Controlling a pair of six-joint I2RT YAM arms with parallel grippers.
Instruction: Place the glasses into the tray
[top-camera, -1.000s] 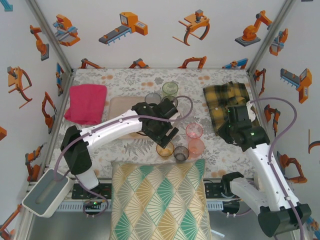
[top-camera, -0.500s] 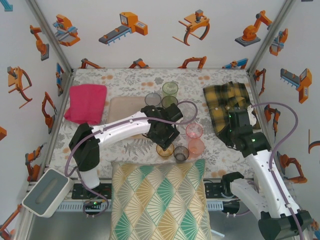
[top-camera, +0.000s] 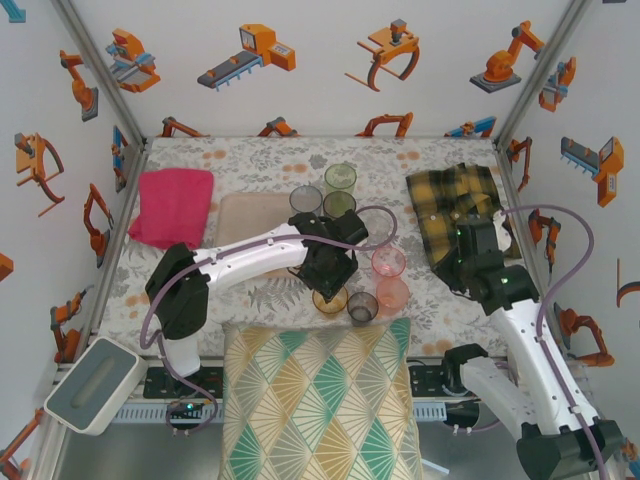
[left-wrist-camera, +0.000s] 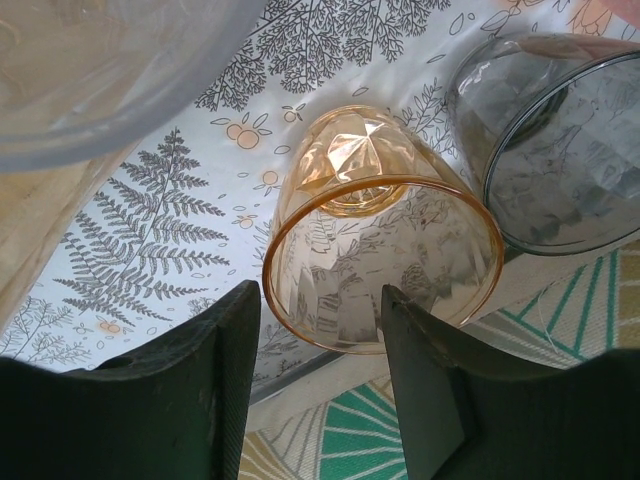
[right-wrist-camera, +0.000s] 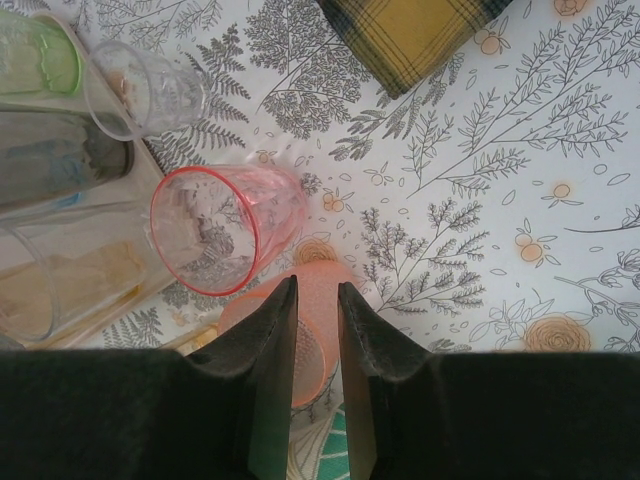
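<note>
The left gripper is hanging over the amber glass, with its fingers apart near the rim. The glass is standing on the table, not in the tray. The grey glass is sitting just beside it, so a finger might knock it over. The right gripper is holding nothing, and its fingers are almost together.

Logged as edge-cropped: smoky grey faceted tumbler, blurred clear glass rim. Logged partly under left arm: flat pale pink-beige tray.
</note>
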